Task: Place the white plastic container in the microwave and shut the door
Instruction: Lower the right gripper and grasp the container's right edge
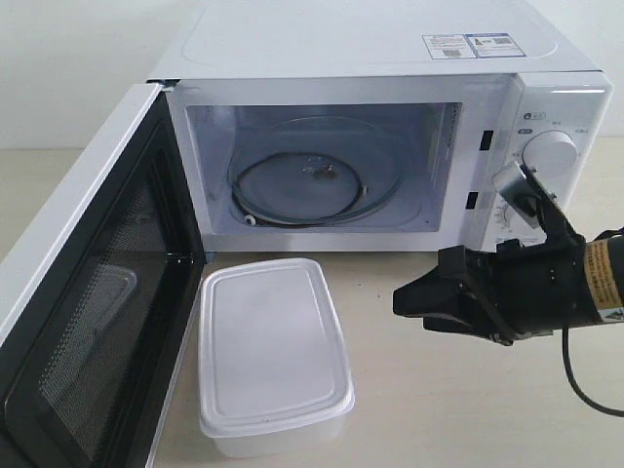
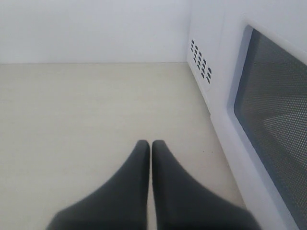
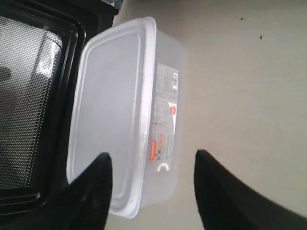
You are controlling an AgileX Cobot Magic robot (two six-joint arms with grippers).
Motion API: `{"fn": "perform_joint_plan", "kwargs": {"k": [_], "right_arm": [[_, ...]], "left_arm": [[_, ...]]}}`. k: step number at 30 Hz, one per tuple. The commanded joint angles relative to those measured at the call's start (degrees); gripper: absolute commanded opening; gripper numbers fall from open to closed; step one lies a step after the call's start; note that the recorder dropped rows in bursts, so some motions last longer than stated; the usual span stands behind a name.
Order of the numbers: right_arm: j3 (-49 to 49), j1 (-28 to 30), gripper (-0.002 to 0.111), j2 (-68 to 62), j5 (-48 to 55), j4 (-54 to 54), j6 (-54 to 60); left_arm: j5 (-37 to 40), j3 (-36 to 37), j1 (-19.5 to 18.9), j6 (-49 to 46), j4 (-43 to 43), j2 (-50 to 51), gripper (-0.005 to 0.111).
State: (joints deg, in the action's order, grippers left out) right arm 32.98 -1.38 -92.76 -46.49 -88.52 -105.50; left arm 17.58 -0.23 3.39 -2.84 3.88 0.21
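Right gripper (image 1: 417, 298): held low and roughly level, tips pointing away from its wrist toward the robot's left. Jaws spread wide; the right wrist view shows both black fingers (image 3: 96, 187) well apart, not clamped on anything. Right arm (image 1: 546, 283) is black behind the gripper, with a yellow band at the wrist and a cable (image 1: 575, 375) looping under it. Left gripper (image 2: 151, 143): black fingers (image 2: 132, 182) pressed together along their length, tips touching, tilted slightly down.

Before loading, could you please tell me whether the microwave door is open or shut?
Open: the door stands swung wide, exposing the glass turntable inside the microwave.
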Motion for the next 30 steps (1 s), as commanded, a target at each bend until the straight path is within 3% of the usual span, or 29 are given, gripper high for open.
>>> {"fn": "perform_joint_plan", "kwargs": {"k": [1, 7, 13, 30], "right_arm": [[0.8, -4.7, 0.041, 0.0, 2.8, -2.2, -1.9], [4.7, -11.7, 0.047, -4.8, 5.8, -2.0, -5.2], [11.1, -11.9, 0.05, -13.8, -0.8, -1.4, -8.6], [14.3, -15.2, 0.05, -16.0, 2.3, -2.3, -10.8]], "left_arm": [[0.0, 0.2, -0.3, -0.1, -0.1, -0.2, 0.004], [0.0, 0.2, -0.3, -0.1, -0.1, -0.2, 0.004], [0.0, 0.2, -0.3, -0.1, -0.1, -0.2, 0.004], [0.0, 0.2, -0.3, -0.1, -0.1, -0.2, 0.004]]}}
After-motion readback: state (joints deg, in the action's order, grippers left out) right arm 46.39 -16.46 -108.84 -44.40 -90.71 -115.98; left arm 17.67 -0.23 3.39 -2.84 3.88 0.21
